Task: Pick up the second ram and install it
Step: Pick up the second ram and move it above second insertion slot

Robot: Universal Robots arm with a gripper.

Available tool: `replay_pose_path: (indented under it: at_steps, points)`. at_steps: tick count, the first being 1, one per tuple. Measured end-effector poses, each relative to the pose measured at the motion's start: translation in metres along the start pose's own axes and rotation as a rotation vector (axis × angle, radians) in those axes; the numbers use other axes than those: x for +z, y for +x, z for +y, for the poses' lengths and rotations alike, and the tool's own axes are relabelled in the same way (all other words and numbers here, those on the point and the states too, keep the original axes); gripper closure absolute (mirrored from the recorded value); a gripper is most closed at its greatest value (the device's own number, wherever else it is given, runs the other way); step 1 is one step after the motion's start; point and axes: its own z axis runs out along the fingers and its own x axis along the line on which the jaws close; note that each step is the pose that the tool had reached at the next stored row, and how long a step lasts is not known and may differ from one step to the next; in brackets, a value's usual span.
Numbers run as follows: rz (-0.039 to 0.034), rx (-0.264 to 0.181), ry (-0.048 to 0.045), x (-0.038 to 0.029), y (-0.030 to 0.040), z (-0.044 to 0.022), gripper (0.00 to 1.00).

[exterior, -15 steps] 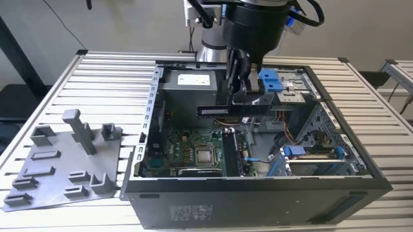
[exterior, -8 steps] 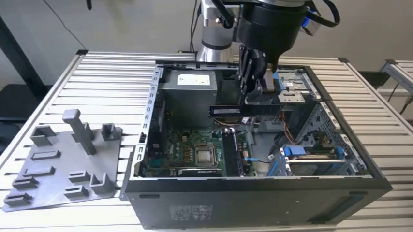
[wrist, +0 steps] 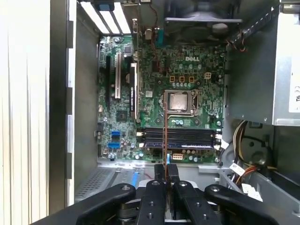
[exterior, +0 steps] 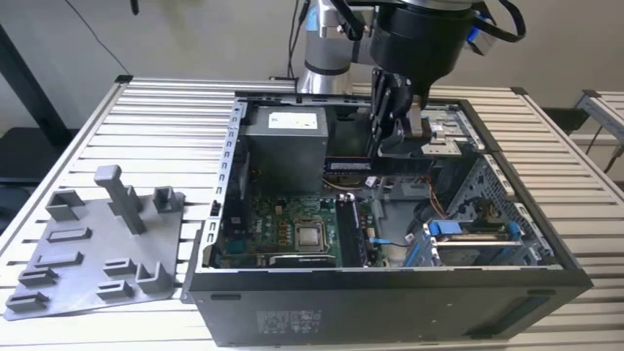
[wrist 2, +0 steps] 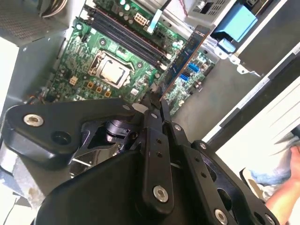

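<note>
The second ram (exterior: 375, 166), a long thin dark stick, hangs level above the open computer case (exterior: 224, 175), over the motherboard. My gripper (exterior: 397, 152) is shut on it from above. In the second wrist view the ram (wrist 2: 185, 58) juts out from between the fingertips of the gripper (wrist 2: 154, 103) toward the blue caddy. In the first wrist view the ram (wrist: 164, 133) shows edge-on as a thin line rising from the gripper (wrist: 164, 169), and it crosses the black memory slots (wrist: 180, 138) at a right angle, well above them.
The motherboard (exterior: 292, 219) with its bare processor (exterior: 310, 235) lies in the case floor. A grey power supply (exterior: 283, 146) fills the rear corner and a blue drive caddy (exterior: 443, 228) sits on the exterior view's right. A gray plastic tray (exterior: 98, 248) lies outside the case. A person's hand (wrist 2: 286, 197) is nearby.
</note>
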Motion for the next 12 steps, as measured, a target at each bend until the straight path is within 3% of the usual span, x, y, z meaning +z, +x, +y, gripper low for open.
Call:
replay_pose_path:
  at_steps: [4,8,12]
  points:
    - [-0.0008,0.038,-0.0011,0.0001,-0.001,-0.0005,0.86]
    - [-0.0009,0.039,-0.0012,0.0001,-0.0016,-0.0005,0.86]
    - [-0.0007,0.039,-0.0012,-0.0001,-0.0084,0.0,0.86]
